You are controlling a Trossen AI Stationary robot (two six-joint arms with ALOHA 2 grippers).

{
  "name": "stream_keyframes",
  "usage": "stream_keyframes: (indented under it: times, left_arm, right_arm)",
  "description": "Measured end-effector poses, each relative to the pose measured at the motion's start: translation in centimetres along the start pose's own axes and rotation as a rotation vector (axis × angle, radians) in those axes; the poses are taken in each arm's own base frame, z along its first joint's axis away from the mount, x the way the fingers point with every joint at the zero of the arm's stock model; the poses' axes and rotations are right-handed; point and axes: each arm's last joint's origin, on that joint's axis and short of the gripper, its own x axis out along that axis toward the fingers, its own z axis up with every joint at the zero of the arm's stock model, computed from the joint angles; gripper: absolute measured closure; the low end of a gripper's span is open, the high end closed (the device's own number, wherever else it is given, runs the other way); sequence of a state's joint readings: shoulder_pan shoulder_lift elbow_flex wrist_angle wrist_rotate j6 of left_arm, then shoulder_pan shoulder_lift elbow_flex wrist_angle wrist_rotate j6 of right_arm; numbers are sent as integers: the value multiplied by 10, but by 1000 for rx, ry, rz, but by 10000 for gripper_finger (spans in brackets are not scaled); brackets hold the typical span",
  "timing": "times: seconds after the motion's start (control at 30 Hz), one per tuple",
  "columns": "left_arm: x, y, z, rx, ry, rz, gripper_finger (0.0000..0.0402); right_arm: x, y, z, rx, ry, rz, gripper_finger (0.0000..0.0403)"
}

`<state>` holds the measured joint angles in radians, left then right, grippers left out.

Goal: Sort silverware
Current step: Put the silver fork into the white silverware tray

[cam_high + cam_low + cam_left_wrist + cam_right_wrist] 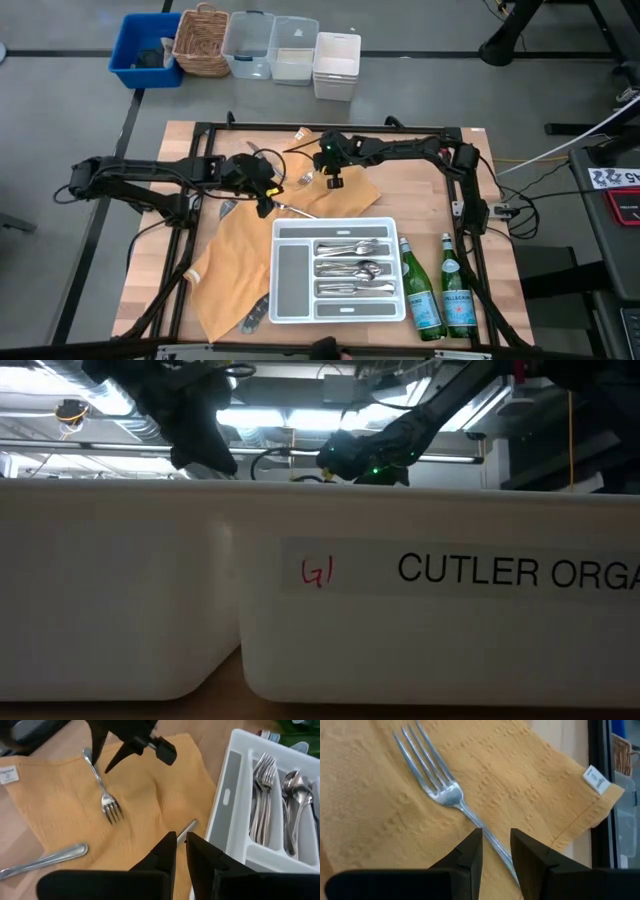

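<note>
Right tool (495,845) narrow, empty, fork (445,790) handle between its tips on orange cloth (380,820). Left tool (180,847) clamps knife (187,827); white tray (225,820) just beside.

Grey floor (60,130); bins (270,47) behind table.

Seen from above: wooden table (500,290) bearing an orange cloth (235,260), a white divided tray (285,285) at its near edge filled with silverware (345,270). Two green bottles (440,295) just beside the tray. Left gripper (265,205) holding a utensil (295,211); right gripper (334,182) above the cloth's far edge.
</note>
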<state>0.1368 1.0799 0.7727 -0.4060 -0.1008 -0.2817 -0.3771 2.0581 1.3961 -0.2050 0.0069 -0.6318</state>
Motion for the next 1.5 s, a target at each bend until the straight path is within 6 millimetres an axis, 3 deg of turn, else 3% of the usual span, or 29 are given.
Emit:
stream_keyframes:
  times: [0.4,0.77,1.03,1.17,1.33,1.5]
  left_arm:
    - [7,0,0,-22,-92,-26,370]
    - [6,0,3,-58,-129,-19,370]
    - [7,0,1,-71,-109,-8,370]
    - [6,3,2,-191,-141,64,370]
    - [12,8,3,-298,-161,127,370]
    - [29,15,11,-316,-209,143,370]
  right_arm:
    - [6,-11,-4,40,-71,6,302]
    - [7,-4,-7,344,-6,32,302]
    - [7,-3,-4,346,-30,32,302]
    - [6,-3,-4,414,-27,34,302]
    - [-6,-7,1,505,-44,26,302]
    - [-35,-17,13,516,-102,-8,302]
